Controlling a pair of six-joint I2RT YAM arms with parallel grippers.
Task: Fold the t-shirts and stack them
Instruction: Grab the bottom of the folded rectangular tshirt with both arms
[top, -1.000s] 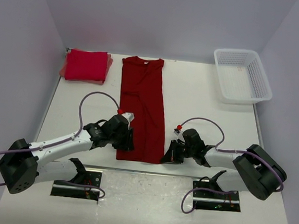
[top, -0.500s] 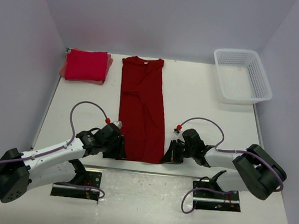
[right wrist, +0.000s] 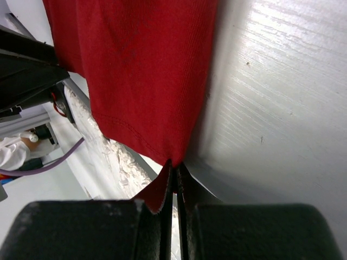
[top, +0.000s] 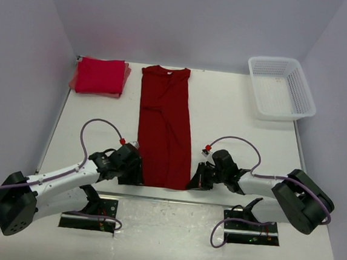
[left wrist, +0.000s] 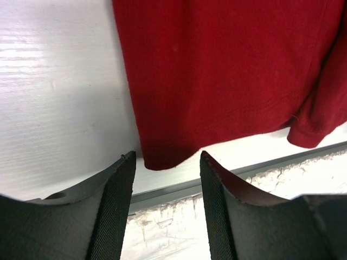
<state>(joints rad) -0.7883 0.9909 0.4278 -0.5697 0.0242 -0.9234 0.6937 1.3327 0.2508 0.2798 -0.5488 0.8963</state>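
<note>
A: Your crimson t-shirt (top: 164, 129) lies flat down the middle of the bench (top: 235, 117). It is narrowed to a long strip, with the collar at the far end and the hem at the near edge. The folded bright red t-shirts (top: 100, 76) sit in the far left corner, well apart from the white lattice basket (top: 280, 87) at far right.

B: It's thin, limp cloth and looks light, so it will likely sag and drag wherever you don't hold it. Take it by both hem corners. Your right tool (right wrist: 174, 172) is pinched tight on the right hem corner. Your left tool (left wrist: 167, 160) stands part open, its fingers (left wrist: 111, 211) either side of the left hem corner, holding nothing.

A: You can't check how many layers the right pinch has caught, or whether the left fingers touch the bench. From above, neither tool's jaws can be made out.

B: The sleeves are tucked out of sight, and you can't count the shirts in the pile.
</note>
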